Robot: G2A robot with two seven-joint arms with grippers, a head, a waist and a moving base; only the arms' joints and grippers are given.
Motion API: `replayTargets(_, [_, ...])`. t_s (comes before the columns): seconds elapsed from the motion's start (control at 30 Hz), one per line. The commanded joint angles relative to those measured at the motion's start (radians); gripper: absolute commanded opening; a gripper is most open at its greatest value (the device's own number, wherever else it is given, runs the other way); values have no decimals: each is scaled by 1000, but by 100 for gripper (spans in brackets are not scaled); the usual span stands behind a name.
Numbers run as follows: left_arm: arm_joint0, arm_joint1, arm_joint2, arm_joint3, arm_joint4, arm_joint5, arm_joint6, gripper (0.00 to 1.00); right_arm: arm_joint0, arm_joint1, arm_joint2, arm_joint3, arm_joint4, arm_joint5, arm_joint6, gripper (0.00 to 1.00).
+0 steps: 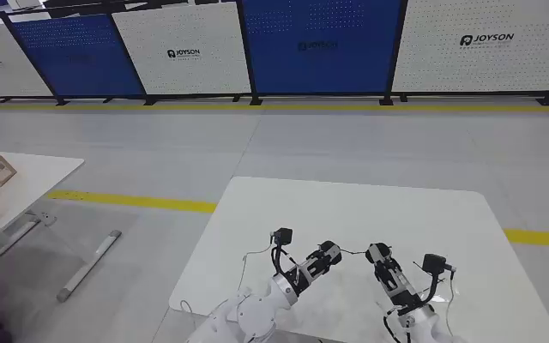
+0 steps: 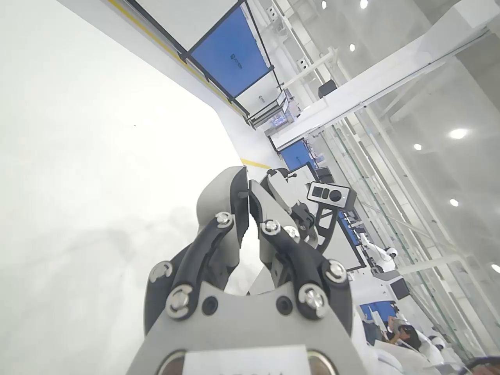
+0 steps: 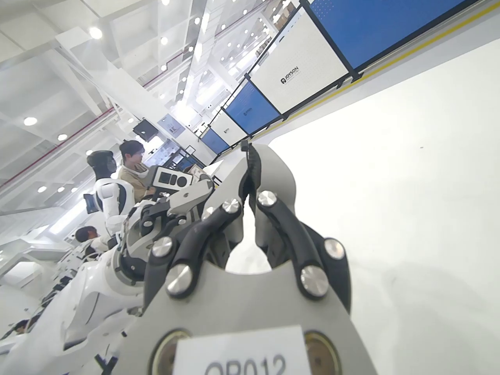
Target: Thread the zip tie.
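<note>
Hard to make out: in the top view the zip tie [image 1: 352, 252] is just a thin dark strand, and its head and tail cannot be told apart. In the right wrist view a short black stub of it [image 3: 245, 145] pokes out past the fingertips, with the rest hidden between the pads. In the left wrist view it is barely discernible: a small dark nub [image 2: 241, 193] at the seam where the fingertips meet.

Position: the strand bridges the gap between the two claws, one end at each tip, over the near part of the white table [image 1: 360, 206].

Left gripper [image 1: 333, 249] [image 2: 247, 189]: clenched, tips pressed together, pinching its end of the tie as far as can be seen.

Right gripper [image 1: 374, 253] [image 3: 250, 156]: clenched on the other end, with the stub standing just proud of the tips.

The claws face each other tip to tip, near but apart.
</note>
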Motion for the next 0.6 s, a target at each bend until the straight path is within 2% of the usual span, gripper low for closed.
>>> replayTargets(0.0, [1, 0, 4, 0, 14, 3, 2, 4, -1, -1, 0, -2, -5, 2, 1, 0])
replayTargets(0.03, [1, 0, 5, -1, 22, 4, 3, 12, -2, -2, -1, -3, -8, 3, 1, 0])
replayTargets(0.07, [2, 0, 6, -1, 23, 4, 5, 12, -2, -2, -1, -3, -9, 4, 2, 0])
replayTargets(0.2, [2, -1, 7, -2, 24, 3, 5, 1, 2, -5, -6, 1, -16, 11, 13, 0])
replayTargets(0.33, [2, -1, 7, -1, 25, 1, 3, 11, 3, -8, -5, 2, -18, 14, 13, 0])
replayTargets(0.57, [-1, -2, 22, 3, 63, 16, -5, 19, -3, -10, 1, -4, -30, 15, 8, 0])
